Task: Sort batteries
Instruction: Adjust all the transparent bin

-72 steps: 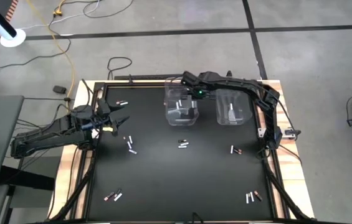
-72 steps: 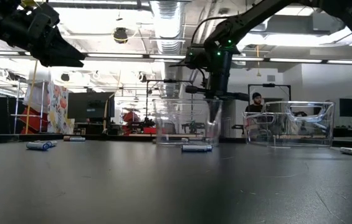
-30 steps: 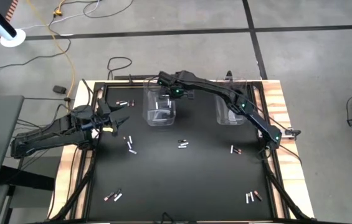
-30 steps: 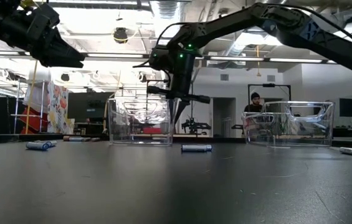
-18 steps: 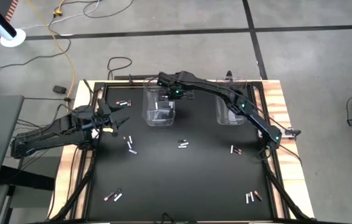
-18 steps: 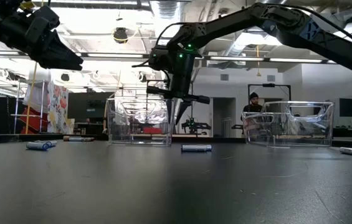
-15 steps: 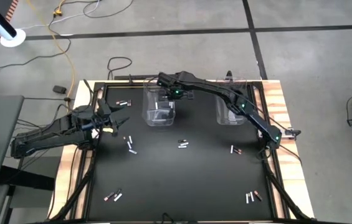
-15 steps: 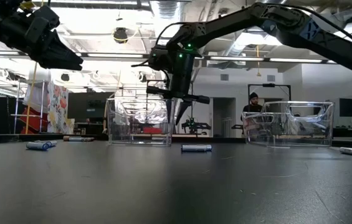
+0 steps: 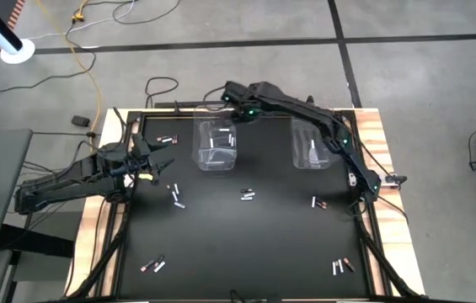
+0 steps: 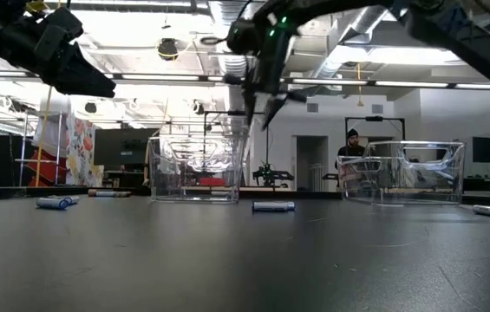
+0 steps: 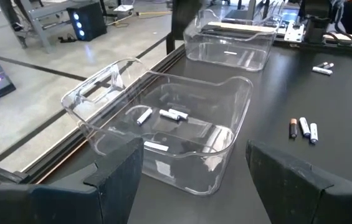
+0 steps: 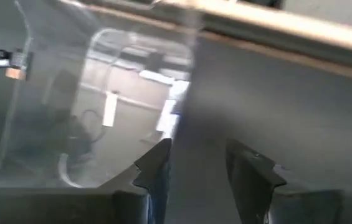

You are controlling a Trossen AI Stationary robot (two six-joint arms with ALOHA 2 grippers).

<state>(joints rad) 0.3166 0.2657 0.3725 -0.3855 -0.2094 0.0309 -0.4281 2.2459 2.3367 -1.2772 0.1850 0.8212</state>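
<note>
Small white and copper-dark batteries lie in scattered groups on the black table: (image 9: 176, 195), (image 9: 248, 195), (image 9: 318, 203), (image 9: 153, 265), (image 9: 342, 266). The left clear bin (image 9: 215, 145) holds several white batteries (image 11: 169, 114). The right clear bin (image 9: 315, 145) holds none. My right gripper (image 9: 239, 108) hangs open and empty above the left bin's far right corner (image 10: 260, 111), its fingers (image 12: 154, 168) apart. My left gripper (image 9: 162, 166) hovers open and empty at the table's left side, facing the left bin (image 11: 163, 134).
More batteries (image 9: 164, 138) lie near the back left corner. The table has raised wooden side rails (image 9: 375, 143). In the low view a battery (image 10: 273, 206) lies in front of the bins, and a person (image 10: 355, 139) stands far behind.
My right gripper has opened, let go of the left bin's rim, and risen up and back from it. The bin has moved to the left. The left arm has not moved.
</note>
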